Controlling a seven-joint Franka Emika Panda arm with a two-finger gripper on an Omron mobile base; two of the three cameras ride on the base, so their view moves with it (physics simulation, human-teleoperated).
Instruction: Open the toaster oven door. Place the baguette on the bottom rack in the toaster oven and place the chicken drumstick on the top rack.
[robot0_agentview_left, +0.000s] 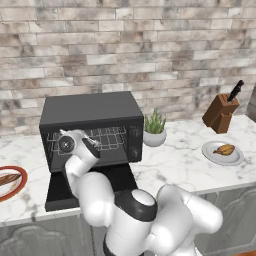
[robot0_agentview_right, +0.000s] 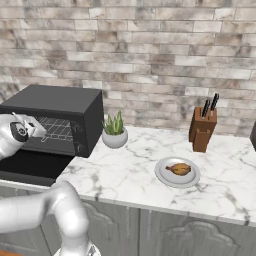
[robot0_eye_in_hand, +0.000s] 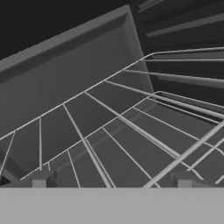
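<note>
The toaster oven stands on the counter with its door folded down flat in front. My gripper is at the oven's mouth, open, with nothing between its fingertips. In the hand view, silver wire racks lie just ahead, one above the other; I cannot tell top from bottom. The baguette lies on a red-rimmed plate left of the oven. The chicken drumstick rests on a grey plate far to the right.
A potted plant stands right beside the oven's knob side. A wooden knife block stands at the back right near the brick wall. The white arm's elbow rises in front of the open door.
</note>
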